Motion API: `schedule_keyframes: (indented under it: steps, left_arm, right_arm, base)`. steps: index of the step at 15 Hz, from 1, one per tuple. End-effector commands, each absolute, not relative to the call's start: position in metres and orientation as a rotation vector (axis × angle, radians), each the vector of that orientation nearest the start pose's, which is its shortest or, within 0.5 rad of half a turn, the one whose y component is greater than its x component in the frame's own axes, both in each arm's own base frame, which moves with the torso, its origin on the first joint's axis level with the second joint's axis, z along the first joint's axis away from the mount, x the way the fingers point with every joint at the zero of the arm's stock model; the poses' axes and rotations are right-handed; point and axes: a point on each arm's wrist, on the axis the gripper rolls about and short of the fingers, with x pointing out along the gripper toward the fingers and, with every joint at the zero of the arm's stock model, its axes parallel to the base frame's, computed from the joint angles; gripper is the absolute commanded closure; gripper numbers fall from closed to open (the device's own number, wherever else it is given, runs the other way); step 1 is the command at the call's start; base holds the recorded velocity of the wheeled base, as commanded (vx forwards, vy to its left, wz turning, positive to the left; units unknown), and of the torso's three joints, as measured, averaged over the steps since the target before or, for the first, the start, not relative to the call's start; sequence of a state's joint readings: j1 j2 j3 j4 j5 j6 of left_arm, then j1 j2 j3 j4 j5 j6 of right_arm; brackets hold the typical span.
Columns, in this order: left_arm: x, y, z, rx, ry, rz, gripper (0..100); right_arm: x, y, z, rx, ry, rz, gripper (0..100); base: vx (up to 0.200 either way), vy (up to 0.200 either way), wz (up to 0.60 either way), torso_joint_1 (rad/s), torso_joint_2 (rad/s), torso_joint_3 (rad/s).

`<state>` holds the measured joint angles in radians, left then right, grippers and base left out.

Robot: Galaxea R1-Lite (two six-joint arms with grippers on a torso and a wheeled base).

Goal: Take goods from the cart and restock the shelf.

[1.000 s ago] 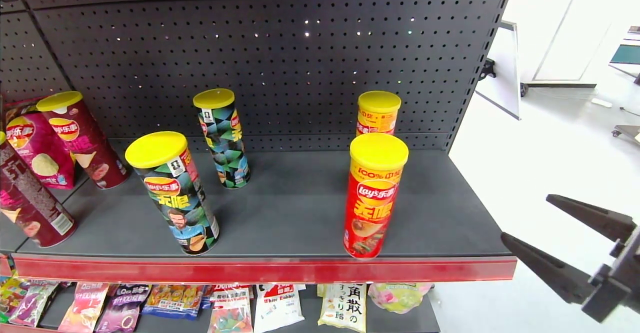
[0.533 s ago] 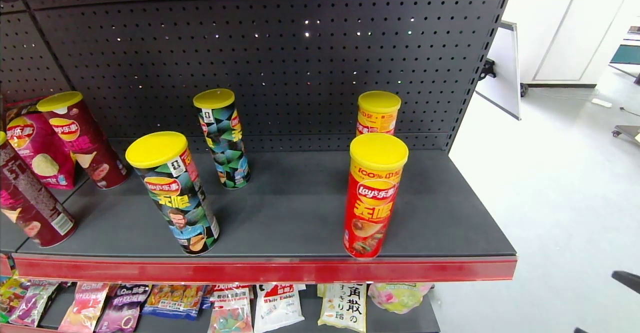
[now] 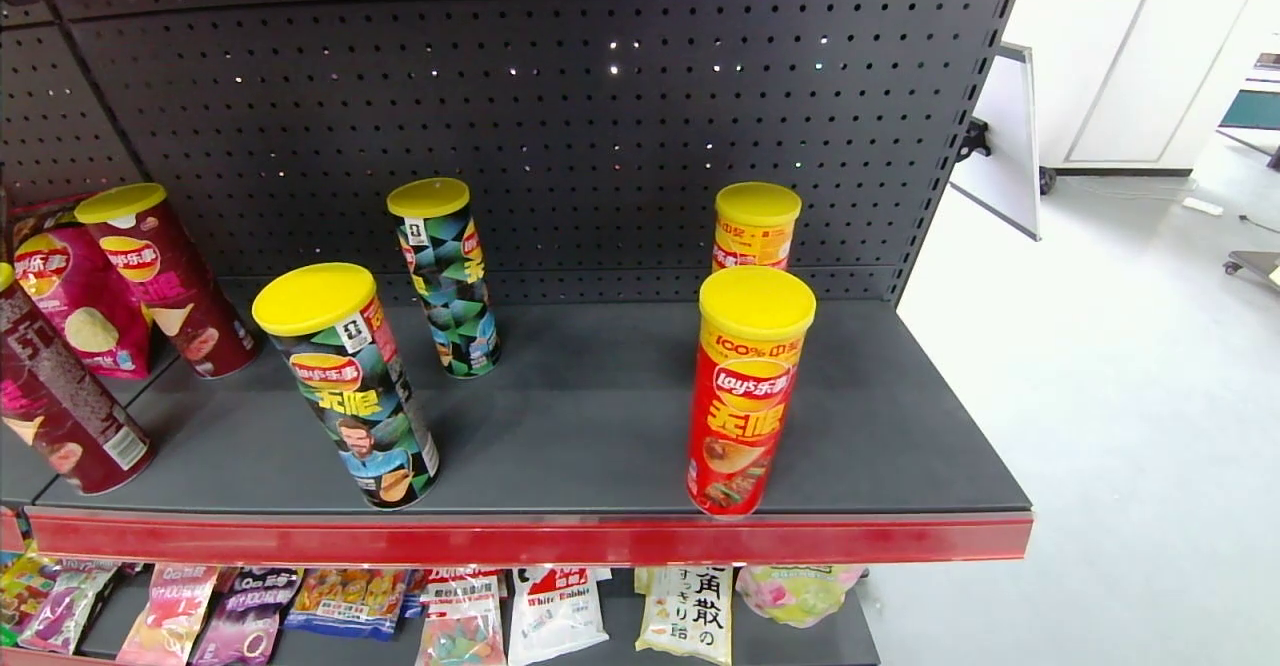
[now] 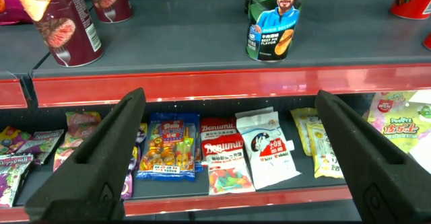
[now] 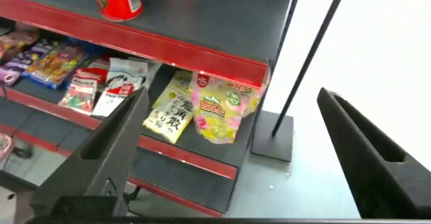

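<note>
Shelf [image 3: 600, 446], frame centre: four cans [image 3: 750, 396] standing, gaps between. Left gripper [image 4: 229, 95]: wide, empty, facing bags [image 4: 222, 153] below. Right gripper [image 5: 232, 93]: wide, empty. Restocking apparently part-done; next fetch pending.

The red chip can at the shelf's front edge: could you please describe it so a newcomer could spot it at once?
On the dark shelf with the red front strip, look near the right end. The front red can stands at the strip, ahead of the rear red can. The patterned can on its left is green and black.
</note>
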<state>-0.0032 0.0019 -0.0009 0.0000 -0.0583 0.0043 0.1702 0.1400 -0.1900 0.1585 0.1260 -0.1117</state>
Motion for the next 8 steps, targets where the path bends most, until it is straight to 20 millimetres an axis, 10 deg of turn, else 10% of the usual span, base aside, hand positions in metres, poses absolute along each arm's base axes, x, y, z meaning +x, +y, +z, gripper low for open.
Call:
schedule_keyframes:
  steps: [1,8]
  left_arm:
    - [-0.023,-0.001,0.076,0.003,0.001,-0.061,0]
    - [-0.023,-0.001,0.076,0.005,0.000,-0.061,0]
  right_arm:
    - [-0.025,-0.002,0.099,-0.115,0.104,0.264,0]
    - [-0.014,-0.002,0.104,-0.162,0.230,-0.074,0]
  base:
    - [0.000,0.000,0.00,0.000,0.00,0.000]
    - [0.000,0.000,0.00,0.000,0.00,0.000]
